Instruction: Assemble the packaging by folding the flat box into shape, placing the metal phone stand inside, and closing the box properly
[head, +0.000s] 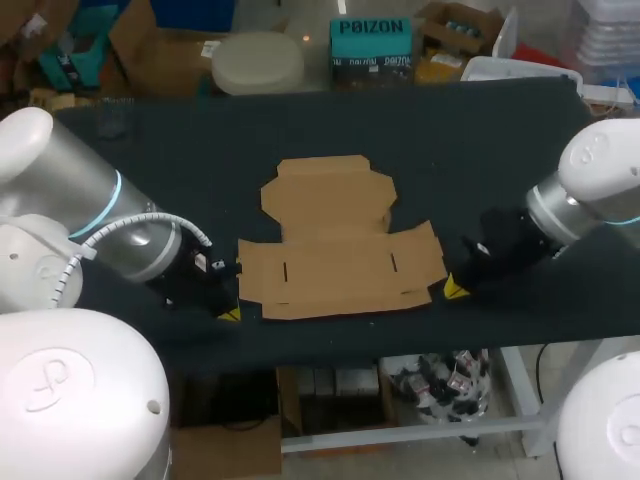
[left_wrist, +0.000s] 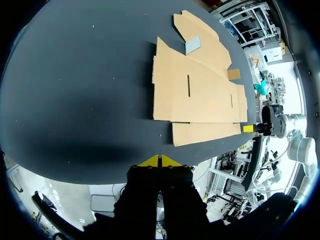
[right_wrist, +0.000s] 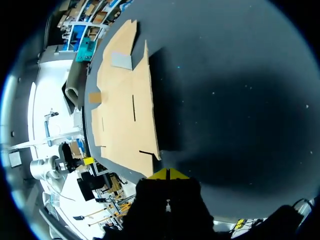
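Head view: flat box (head: 340, 245) at centre frame, unfolded on black table (head: 200, 150). Left gripper (head: 229, 314) low, just beside lower-left corner of cardboard; right gripper (head: 455, 289) just beside lower-right corner. Wrist views: both pairs of yellow tips pressed together, holding nothing. Small grey-looking side tab at neck between main and far panels. 2 slots cut in main panel.

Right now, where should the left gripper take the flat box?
Probably its left side flap, coming in low from the left: the flat box lies flat, so only an outer edge offers a pinch, and the left gripper sits by that corner.
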